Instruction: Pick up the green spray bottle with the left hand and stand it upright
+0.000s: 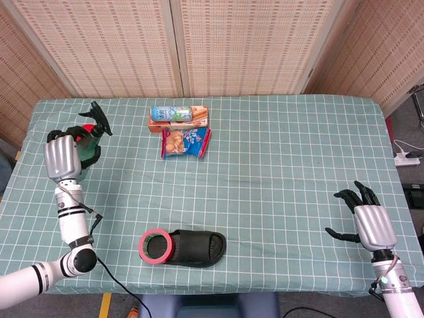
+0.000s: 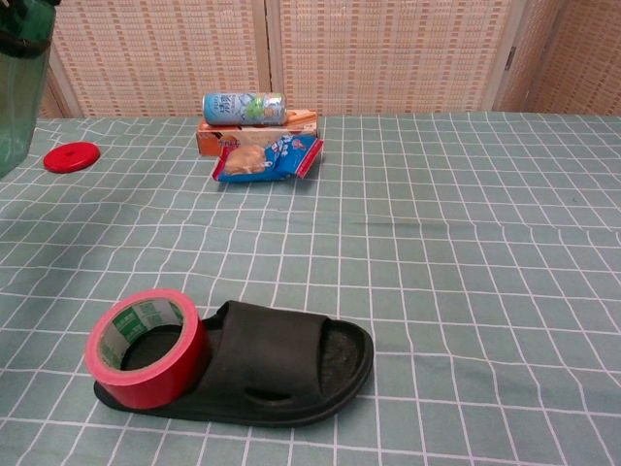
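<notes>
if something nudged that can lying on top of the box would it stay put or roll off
Likely to roll: the can lies on its side, a smooth cylinder atop the flat orange box. It probably rolls toward the front or back edge and drops off. Its weight can't be judged from these views.

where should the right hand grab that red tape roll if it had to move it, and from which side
Take the red tape roll by its rim from above, pinching across the upper edge. It lies flat on the heel of the black slipper, so its lower rim is blocked while its top is free. The right hand is open and would come in from its own side, over the slipper.
</notes>
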`<state>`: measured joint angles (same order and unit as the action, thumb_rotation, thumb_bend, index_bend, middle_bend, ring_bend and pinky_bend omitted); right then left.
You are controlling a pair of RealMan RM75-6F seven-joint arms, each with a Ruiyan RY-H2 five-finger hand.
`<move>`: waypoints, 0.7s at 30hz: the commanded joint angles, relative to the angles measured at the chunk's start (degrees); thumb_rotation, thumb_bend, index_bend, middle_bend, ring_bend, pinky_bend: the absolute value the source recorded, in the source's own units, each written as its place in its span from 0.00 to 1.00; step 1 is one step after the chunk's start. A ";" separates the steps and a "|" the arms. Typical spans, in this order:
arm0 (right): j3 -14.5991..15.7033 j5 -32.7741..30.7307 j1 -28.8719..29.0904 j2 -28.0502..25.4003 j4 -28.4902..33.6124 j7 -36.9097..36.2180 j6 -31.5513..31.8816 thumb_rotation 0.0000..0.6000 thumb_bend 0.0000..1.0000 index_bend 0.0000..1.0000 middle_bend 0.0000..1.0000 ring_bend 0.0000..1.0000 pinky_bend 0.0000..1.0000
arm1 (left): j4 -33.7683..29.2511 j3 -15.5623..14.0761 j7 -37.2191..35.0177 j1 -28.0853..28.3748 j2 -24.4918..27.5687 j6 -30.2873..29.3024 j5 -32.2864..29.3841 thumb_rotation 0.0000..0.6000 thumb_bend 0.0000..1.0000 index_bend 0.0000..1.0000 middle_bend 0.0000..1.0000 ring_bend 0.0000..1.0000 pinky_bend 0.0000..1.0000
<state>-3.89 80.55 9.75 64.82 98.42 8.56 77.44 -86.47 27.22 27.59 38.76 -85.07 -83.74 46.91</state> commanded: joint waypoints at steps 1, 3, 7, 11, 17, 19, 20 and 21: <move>-0.10 -0.10 -0.08 0.33 -0.08 0.74 0.34 1.00 0.00 0.28 0.23 0.01 0.11 | 3.18 3.27 -10.53 -1.69 -1.23 0.27 1.96 1.00 0.44 0.73 0.59 0.42 0.21; -0.15 -0.16 -0.11 0.47 -0.11 1.08 0.48 1.00 0.00 0.28 0.23 0.01 0.11 | 4.47 3.88 -13.50 -1.73 -2.26 0.62 2.10 1.00 0.44 0.73 0.59 0.42 0.20; -0.20 -0.24 -0.14 0.62 -0.15 1.49 0.62 1.00 0.00 0.28 0.23 0.01 0.11 | 6.59 4.42 -16.98 -1.54 -3.73 1.05 2.63 1.00 0.43 0.72 0.58 0.42 0.19; -0.43 -0.76 -0.21 1.17 -0.14 3.17 1.02 1.00 0.00 0.28 0.23 0.01 0.11 | 11.77 7.61 -25.64 0.04 -7.72 3.41 1.67 1.00 0.41 0.68 0.54 0.38 0.15; -0.73 -1.70 -0.40 1.68 0.33 5.20 1.54 1.00 0.00 0.28 0.23 0.01 0.11 | 18.22 9.28 -33.67 1.13 -11.69 5.16 1.86 1.00 0.40 0.67 0.52 0.36 0.12; -0.72 -1.72 -0.47 1.65 0.34 5.19 1.60 1.00 0.00 0.28 0.23 0.01 0.11 | 20.85 9.60 -36.37 1.42 -13.07 5.50 2.24 1.00 0.40 0.67 0.52 0.35 0.11; -0.71 -1.70 -0.50 1.62 0.30 5.12 1.64 1.00 0.00 0.28 0.23 0.01 0.11 | 21.90 9.69 -37.45 1.51 -13.59 5.63 2.44 1.00 0.40 0.66 0.51 0.35 0.11; -0.68 -1.67 -0.53 1.60 0.27 5.07 1.64 1.00 0.00 0.28 0.23 0.01 0.11 | 22.93 9.75 -38.47 1.59 -14.06 5.77 2.65 1.00 0.40 0.66 0.51 0.35 0.11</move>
<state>-4.58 78.88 9.22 66.43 98.70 13.63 79.07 -65.47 36.37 -8.94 39.85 -97.65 -78.63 49.09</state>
